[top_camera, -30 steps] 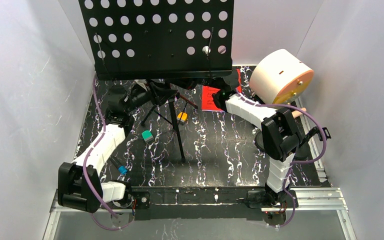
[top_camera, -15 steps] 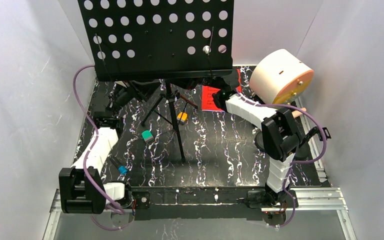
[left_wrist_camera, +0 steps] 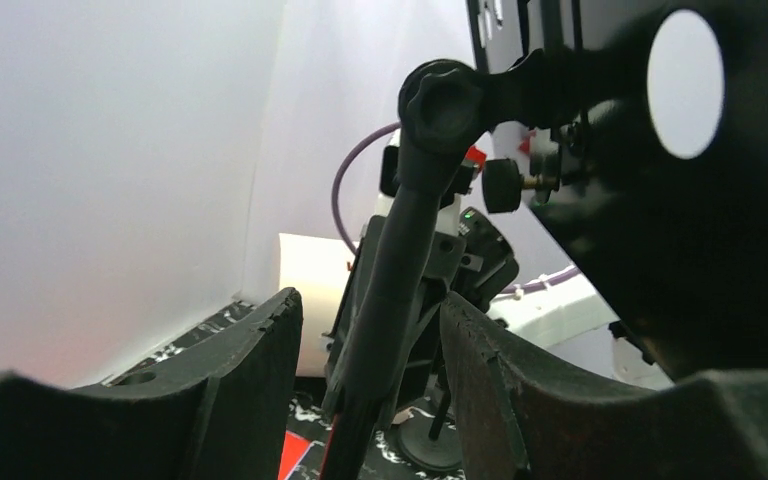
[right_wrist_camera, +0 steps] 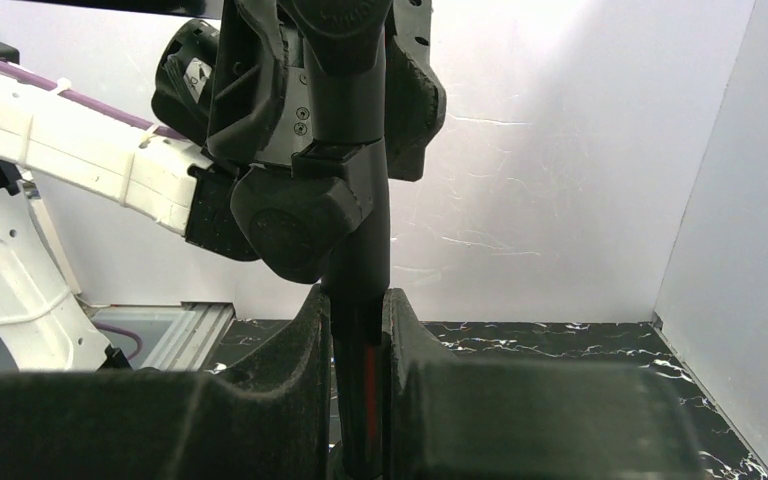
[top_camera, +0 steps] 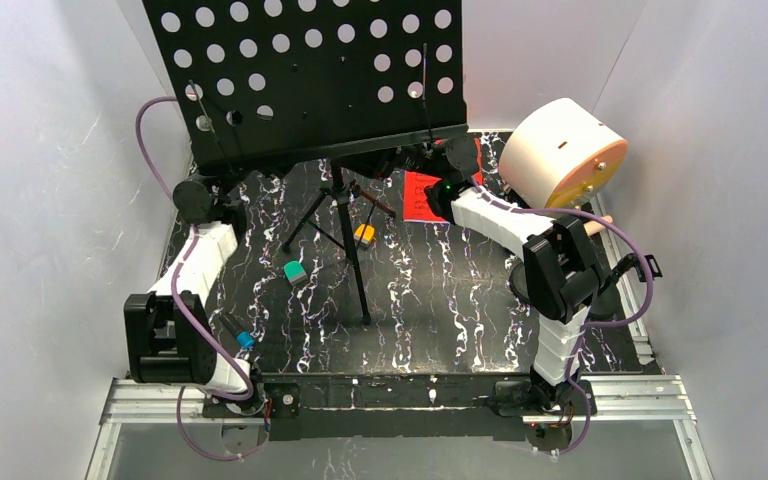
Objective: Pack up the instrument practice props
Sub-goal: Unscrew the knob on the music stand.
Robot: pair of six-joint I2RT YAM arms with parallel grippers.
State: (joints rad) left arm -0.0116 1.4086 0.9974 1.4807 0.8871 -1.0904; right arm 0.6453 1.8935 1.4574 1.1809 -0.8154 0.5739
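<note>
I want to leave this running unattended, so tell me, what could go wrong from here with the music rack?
1. Only the right gripper is shut on the rack's post. The left gripper stands open around it without touching. The wide perforated desk sits tilted on top, so it might swing or tip the whole rack.
2. The tripod legs stand close to an orange piece and a teal piece. Moving the rack could sweep them along.

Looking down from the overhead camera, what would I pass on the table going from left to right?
Blue-tipped piece → green block → orange block → red sheet → big white cylinder.
</note>
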